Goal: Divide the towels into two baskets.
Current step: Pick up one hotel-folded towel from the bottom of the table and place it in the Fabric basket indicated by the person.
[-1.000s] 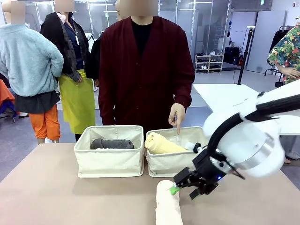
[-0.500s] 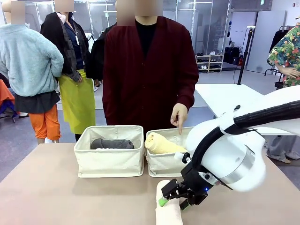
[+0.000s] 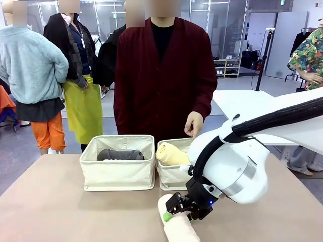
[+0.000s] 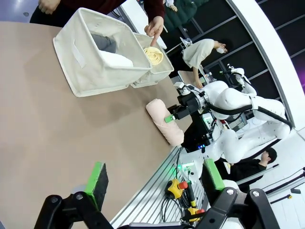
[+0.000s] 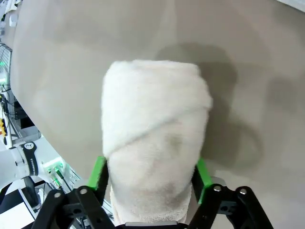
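— Cream canvas on the left: what's in it?

— The left basket [image 3: 118, 166] holds the dark grey towel [image 3: 120, 155]; the right basket [image 3: 171, 176] holds the pale yellow towel [image 3: 171, 154], where the person's hand [image 3: 193, 124] hovers. My left gripper [image 4: 152, 183] hangs open, well apart.

— And what changed?

— A second ago my right gripper [image 3: 177, 210] was spread beside the cream towel [image 3: 176, 227]; now my fingers [image 5: 97, 171] have clamped on it, still lying on the table [image 3: 60, 212]. I judge lifting comes next.
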